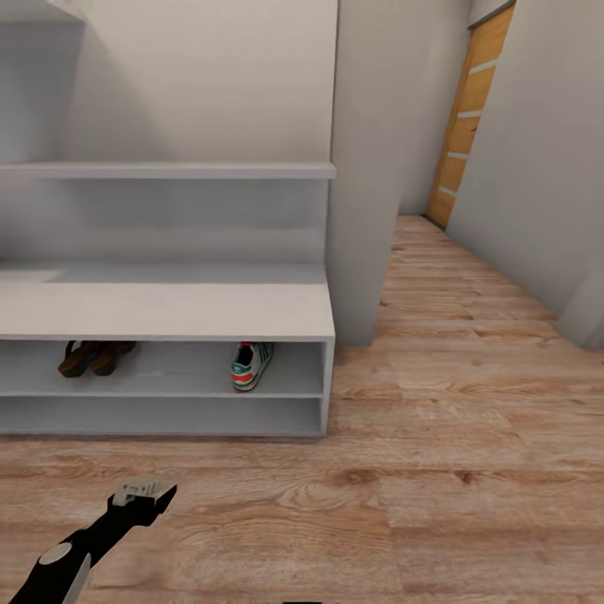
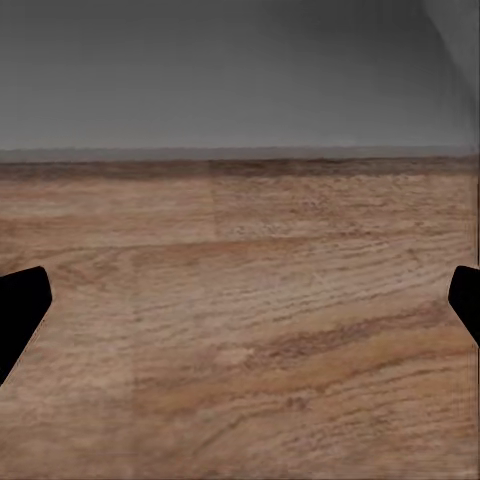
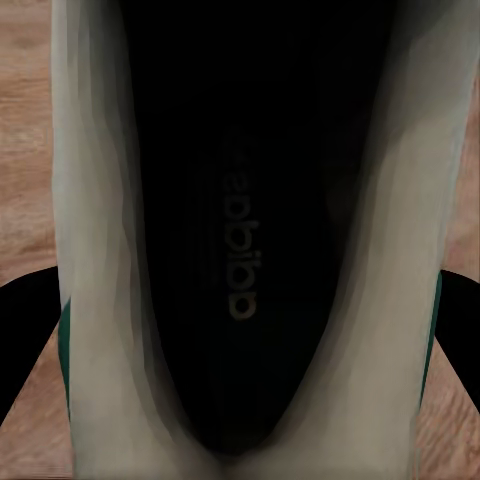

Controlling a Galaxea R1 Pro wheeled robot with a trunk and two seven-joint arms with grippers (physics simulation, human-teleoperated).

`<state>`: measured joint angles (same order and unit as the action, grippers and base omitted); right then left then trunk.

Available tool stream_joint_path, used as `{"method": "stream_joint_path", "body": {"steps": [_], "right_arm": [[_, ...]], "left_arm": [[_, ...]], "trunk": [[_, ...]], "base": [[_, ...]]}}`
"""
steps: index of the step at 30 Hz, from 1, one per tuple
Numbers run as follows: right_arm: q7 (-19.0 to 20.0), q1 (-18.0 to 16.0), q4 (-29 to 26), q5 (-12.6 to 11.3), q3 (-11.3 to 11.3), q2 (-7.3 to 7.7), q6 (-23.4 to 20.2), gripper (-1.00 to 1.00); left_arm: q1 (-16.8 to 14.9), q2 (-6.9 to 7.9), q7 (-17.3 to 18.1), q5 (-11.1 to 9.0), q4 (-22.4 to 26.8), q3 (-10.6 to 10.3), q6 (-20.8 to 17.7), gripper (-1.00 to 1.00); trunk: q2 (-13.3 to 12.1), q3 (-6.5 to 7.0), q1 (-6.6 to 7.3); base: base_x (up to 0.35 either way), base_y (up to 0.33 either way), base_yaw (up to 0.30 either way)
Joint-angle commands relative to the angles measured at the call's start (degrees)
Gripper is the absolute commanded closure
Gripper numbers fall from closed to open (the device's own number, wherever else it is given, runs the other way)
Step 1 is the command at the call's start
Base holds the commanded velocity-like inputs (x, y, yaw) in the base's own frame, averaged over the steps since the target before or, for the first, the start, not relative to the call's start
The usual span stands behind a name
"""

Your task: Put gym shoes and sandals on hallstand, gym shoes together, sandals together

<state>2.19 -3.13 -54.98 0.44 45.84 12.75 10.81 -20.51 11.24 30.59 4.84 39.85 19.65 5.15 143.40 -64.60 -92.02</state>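
The light brown wood-plank corridor floor [image 1: 470, 470] spreads across the lower part of the head view and runs off to the right, toward an orange-brown wooden door [image 1: 470, 117] at the far end between pale walls. Against the left wall stands the pale grey-white hallstand [image 1: 168, 310], with a low counter top, two open shoe tiers beneath it and a long upper shelf above.

In the upper tier, toward its left end, the two brown leather sandals [image 1: 94, 356] lie side by side, touching or nearly so, heels toward the camera. Well apart from them, toward the right end of the same tier, sits one cream-white gym shoe with green side stripes and a red heel patch [image 1: 251, 365], heel outward. The lower tier looks bare.

The second cream-white gym shoe [image 3: 250, 250] shows in the right wrist view from above: its dark insole carries faint lettering, and green stripes edge both sides. The black fingers [image 3: 25, 340] of the right tool [image 3: 240, 350] sit on either side of the shoe, pressed against its sides, so this tool grips the shoe over the wooden floor.

The black left arm reaches in from the bottom left of the head view, and its left tool [image 1: 144, 495] hangs low over the floor in front of the hallstand. In the left wrist view its dark fingertips [image 2: 20, 310] stand wide apart with bare planks between them, so it is spread and holds nothing.
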Motion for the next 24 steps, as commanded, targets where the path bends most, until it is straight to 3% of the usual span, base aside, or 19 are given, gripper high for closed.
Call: {"method": "stream_joint_path", "body": {"steps": [1, 8, 16, 24], "right_arm": [[0.3, 0.0, 0.2, 0.0, 0.1, -0.01, 0.2, 1.00], [0.3, 0.0, 0.4, 0.1, 0.1, -0.01, 0.2, 1.00], [0.3, 0.0, 0.4, 0.1, 0.2, -0.01, 0.3, 1.00], [0.2, 0.0, 0.4, 0.1, 0.2, -0.01, 0.3, 1.00]], "left_arm": [[0.0, 0.42, 1.0, 0.1, -0.1, 0.3, 0.4, -1.00], [0.1, 2.14, 2.1, -0.5, -0.1, 1.2, 0.6, -1.00], [0.1, 2.52, 2.1, -0.5, 0.2, 3.2, 0.3, -1.00], [0.1, 2.47, 2.1, -0.3, 0.2, 3.4, 0.1, -1.00]], "trunk": [[0.0, -0.04, 0.01], [0.0, -0.04, 0.01], [0.0, -0.04, 0.01], [0.0, -0.04, 0.01]], "base": [[0.000, 0.000, 0.272], [-0.041, 0.037, 0.189], [-0.190, 0.196, 0.026], [-0.140, 0.278, 0.001]]}}
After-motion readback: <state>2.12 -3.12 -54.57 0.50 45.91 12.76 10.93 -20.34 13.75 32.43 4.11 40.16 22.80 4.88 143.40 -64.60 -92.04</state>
